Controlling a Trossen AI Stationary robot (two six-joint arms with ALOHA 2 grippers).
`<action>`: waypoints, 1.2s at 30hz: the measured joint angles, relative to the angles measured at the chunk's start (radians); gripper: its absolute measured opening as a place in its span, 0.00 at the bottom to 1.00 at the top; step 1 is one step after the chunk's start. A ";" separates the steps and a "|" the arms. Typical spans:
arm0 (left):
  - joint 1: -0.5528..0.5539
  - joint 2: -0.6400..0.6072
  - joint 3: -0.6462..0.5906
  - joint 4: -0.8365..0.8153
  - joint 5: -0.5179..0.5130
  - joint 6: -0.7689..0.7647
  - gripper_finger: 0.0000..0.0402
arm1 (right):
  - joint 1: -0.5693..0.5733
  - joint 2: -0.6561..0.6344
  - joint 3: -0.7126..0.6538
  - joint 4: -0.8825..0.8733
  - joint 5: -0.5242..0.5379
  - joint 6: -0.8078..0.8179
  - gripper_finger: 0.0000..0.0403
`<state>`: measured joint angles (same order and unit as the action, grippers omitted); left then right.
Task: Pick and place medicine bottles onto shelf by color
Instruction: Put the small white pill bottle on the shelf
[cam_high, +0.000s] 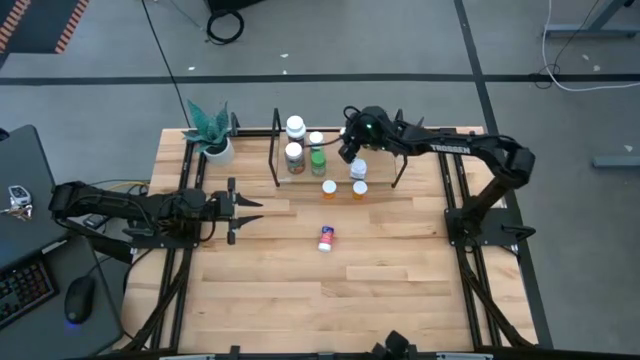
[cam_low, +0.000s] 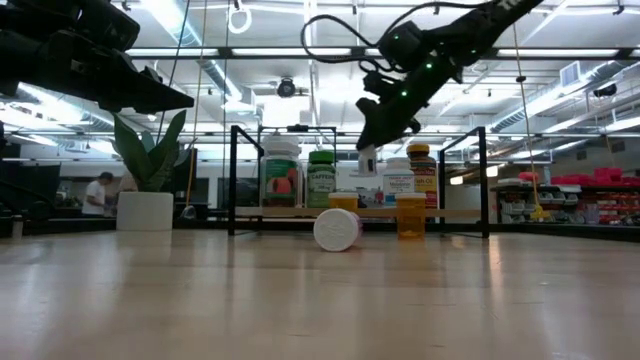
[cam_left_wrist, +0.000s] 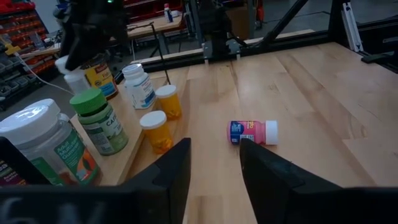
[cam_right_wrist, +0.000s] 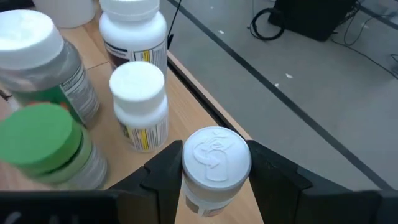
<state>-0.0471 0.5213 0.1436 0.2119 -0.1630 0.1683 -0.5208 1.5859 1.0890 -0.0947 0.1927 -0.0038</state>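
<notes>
A white-capped bottle sits clamped between the right jaws, one finger pressed to each side of it just below the cap, so the jaws are closed on it. In the high view these right jaws hang over the right part of the shelf, and in the low view the held bottle hangs above the shelf base rather than resting on it.

Just beyond the right jaws stands a small white bottle with a yellow label, and past that a taller white bottle. Off to one side of them are a green-capped bottle and a big white-capped jar. All of these stand upright on the shelf.

On the table just in front of the shelf, two amber bottles with white caps stand side by side, below and a little nearer than the right jaws.

The left jaws hover above the table, well apart from the shelf, with the fingers a small way apart and nothing between them. Straight ahead of them, some way off, a red-and-blue labelled bottle lies on its side on the bare table, white cap pointing away from the shelf. In the low view its cap faces the camera.

A white pot with a green plant stands at the shelf's left end, beyond the left jaws.
</notes>
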 joint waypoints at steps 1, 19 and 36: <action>0.000 0.000 0.000 0.000 0.000 0.000 0.35 | 0.000 0.019 0.028 -0.016 -0.001 -0.004 0.43; 0.000 0.000 0.000 0.000 0.000 0.000 0.37 | -0.034 0.231 0.183 -0.093 -0.037 0.046 0.43; 0.000 0.000 0.000 0.000 0.000 0.000 0.37 | -0.012 0.211 0.183 -0.180 0.047 0.081 0.43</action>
<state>-0.0470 0.5213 0.1436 0.2123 -0.1627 0.1680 -0.5327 1.7973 1.2720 -0.2748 0.2402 0.0775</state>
